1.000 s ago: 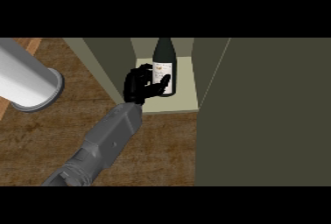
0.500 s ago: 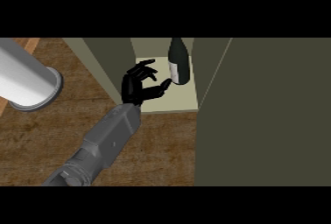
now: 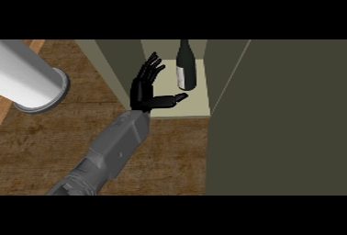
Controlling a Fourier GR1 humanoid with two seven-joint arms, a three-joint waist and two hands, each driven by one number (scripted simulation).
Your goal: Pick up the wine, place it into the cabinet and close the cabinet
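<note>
The wine bottle [image 3: 186, 69], dark glass with a pale label, stands upright inside the open cabinet on its pale shelf [image 3: 190, 109]. My left hand [image 3: 143, 88] is just left of the bottle, at the cabinet's left wall. Its fingers are straight and point into the cabinet, and the thumb [image 3: 175, 98] sticks out to the right near the bottle's base. A small gap separates the hand from the bottle, and the hand holds nothing. The grey forearm [image 3: 112, 147] comes in from the lower left. No right hand shows.
The cabinet door [image 3: 278, 119], a large dark olive panel, stands open on the right. A big white cylinder [image 3: 30, 78] sits on the wooden counter [image 3: 61, 133] at the left, close to my forearm.
One second ago my left hand was curled round the bottle. It has let go, its fingers have straightened, and the bottle has shifted slightly right. The bottle now stands free on the shelf.
</note>
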